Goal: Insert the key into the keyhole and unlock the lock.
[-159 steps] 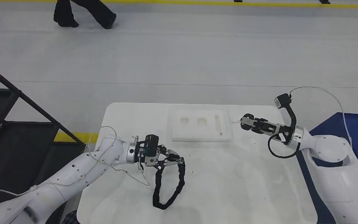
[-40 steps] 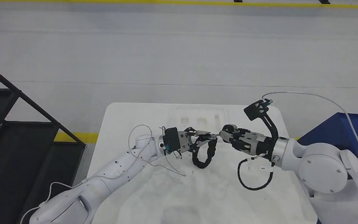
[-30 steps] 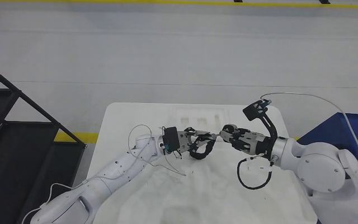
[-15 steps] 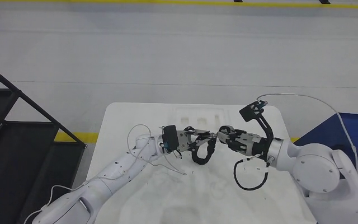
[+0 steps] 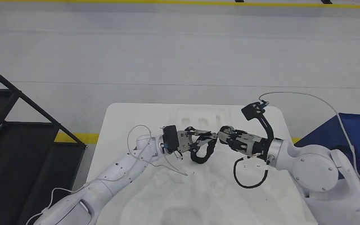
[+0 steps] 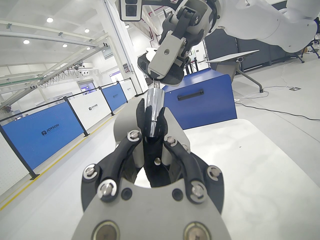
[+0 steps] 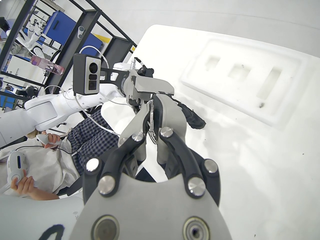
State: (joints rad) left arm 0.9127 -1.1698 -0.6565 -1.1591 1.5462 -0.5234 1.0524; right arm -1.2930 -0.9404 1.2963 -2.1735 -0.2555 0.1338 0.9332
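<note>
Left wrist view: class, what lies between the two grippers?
The chrome lock cylinder, clamped in the left gripper, and the tip of the key at its end, held by the right gripper.

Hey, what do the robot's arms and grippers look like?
The left arm and right arm have smooth, rounded white shells. The left gripper and right gripper each have two grey metal fingers on black linkages with silver bolts. A black camera bracket sits at each wrist. A thin white cable loops along the left arm, and a black cable hangs under the right.
</note>
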